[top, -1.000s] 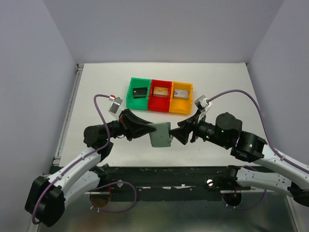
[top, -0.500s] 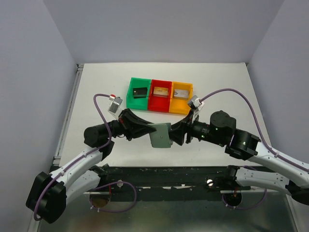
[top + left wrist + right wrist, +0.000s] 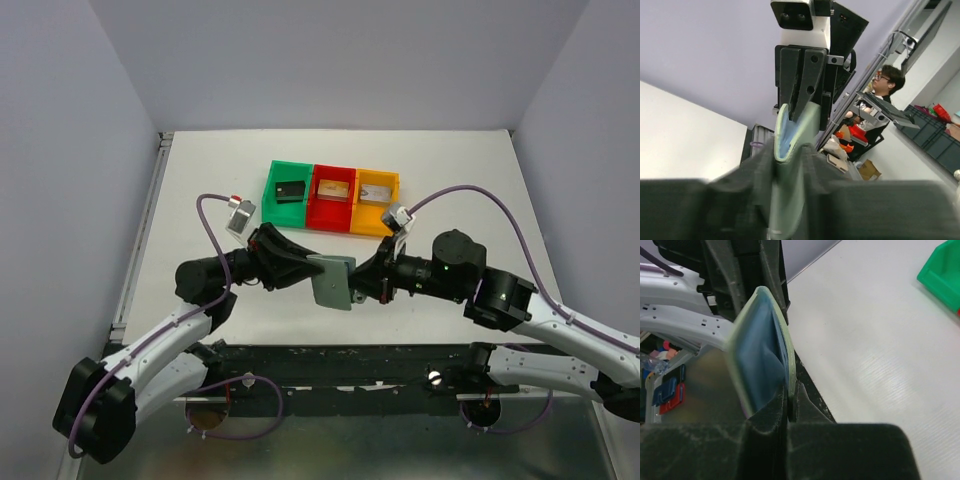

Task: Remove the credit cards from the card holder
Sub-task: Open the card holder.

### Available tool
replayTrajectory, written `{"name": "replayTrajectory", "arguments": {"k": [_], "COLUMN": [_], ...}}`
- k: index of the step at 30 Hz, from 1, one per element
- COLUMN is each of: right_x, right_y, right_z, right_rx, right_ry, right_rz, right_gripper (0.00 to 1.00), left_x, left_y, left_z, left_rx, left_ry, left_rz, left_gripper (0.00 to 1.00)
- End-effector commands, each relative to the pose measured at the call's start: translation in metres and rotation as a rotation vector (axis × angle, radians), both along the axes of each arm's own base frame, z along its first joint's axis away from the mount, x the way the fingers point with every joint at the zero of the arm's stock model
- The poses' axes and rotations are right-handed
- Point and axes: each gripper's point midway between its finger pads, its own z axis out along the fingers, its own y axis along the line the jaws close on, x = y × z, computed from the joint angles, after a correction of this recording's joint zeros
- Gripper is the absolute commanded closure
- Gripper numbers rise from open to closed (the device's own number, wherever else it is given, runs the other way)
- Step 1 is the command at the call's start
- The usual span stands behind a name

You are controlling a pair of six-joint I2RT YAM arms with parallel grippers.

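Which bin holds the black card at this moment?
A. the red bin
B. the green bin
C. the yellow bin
B: the black card lies inside the green bin, which is the leftmost of the three bins in the top view.

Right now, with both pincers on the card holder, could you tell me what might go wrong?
The right pincer seems to nip only one thin flap of the card holder; pulling could make it slip. The holder hangs above the table between that and the left pincer; a loose grip could drop it.
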Motion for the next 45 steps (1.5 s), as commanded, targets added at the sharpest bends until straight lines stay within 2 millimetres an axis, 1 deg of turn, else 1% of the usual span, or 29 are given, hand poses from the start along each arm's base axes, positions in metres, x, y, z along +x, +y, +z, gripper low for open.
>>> {"name": "replayTrajectory", "arguments": {"k": [1,2,4,5,6,7,8,9,12,14,17,23,27,31,35,41,45], "right_x": [0.005,0.006,0.006,0.007,0.007,0.01,0.011,0.019,0.03,0.033,0.034,0.045,0.047,0.051,0.053,0.056,0.058], "right_y": [-0.015,-0.017,-0.021,-0.023,-0.024,-0.025,-0.026,-0.031,-0.036,-0.033,-0.028,-0.034,-0.03,-0.032,-0.034,-0.034,-0.032], "right_z": [-0.003,-0.003,-0.003,-0.004,-0.004,-0.007,-0.01,-0.013,-0.027,-0.033,-0.038,-0.055,-0.056,-0.058,-0.059,-0.065,-0.065], "right_rx": [-0.035,-0.044,-0.057,-0.066,-0.072,-0.084,-0.102,-0.134,-0.238,-0.27,-0.283,-0.412,-0.415,-0.432,-0.447,-0.494,-0.502], "right_ry": [-0.017,-0.02,-0.022,-0.023,-0.02,-0.018,-0.011,-0.003,0.024,0.043,0.07,0.118,0.13,0.14,0.152,0.158,0.153], "right_rz": [-0.051,-0.058,-0.068,-0.075,-0.081,-0.092,-0.105,-0.154,-0.222,-0.228,-0.232,-0.307,-0.315,-0.343,-0.371,-0.397,-0.401], "right_gripper": [1.0,0.99,1.0,1.0,1.0,1.0,1.0,1.0,1.0,1.0,1.0,1.0,1.0,1.0,0.99,1.0,1.0], "left_x": [0.018,0.028,0.044,0.049,0.052,0.053,0.051,0.051,0.048,0.042,0.041,0.034,0.034,0.035,0.044,0.052,0.052], "left_y": [0.005,0.008,0.016,0.019,0.022,0.023,0.024,0.023,0.019,0.012,0.004,-0.009,-0.012,-0.013,-0.011,-0.018,-0.025], "left_z": [-0.005,-0.011,-0.021,-0.022,-0.025,-0.027,-0.028,-0.029,-0.036,-0.04,-0.05,-0.064,-0.072,-0.083,-0.095,-0.097,-0.093], "left_rx": [0.068,0.098,0.142,0.156,0.168,0.175,0.177,0.175,0.166,0.157,0.154,0.199,0.233,0.261,0.306,0.343,0.35], "left_ry": [-0.018,0.014,0.079,0.099,0.123,0.128,0.126,0.128,0.154,0.16,0.207,0.2,0.21,0.225,0.263,0.272,0.265], "left_rz": [0.183,0.247,0.365,0.405,0.436,0.443,0.44,0.435,0.394,0.331,0.284,0.295,0.302,0.311,0.369,0.407,0.403], "left_gripper": [0.5,0.45,0.26,0.18,0.14,0.12,0.03,0.01,0.01,0.01,0.01,0.01,0.01,0.01,0.01,0.01,0.03]}}
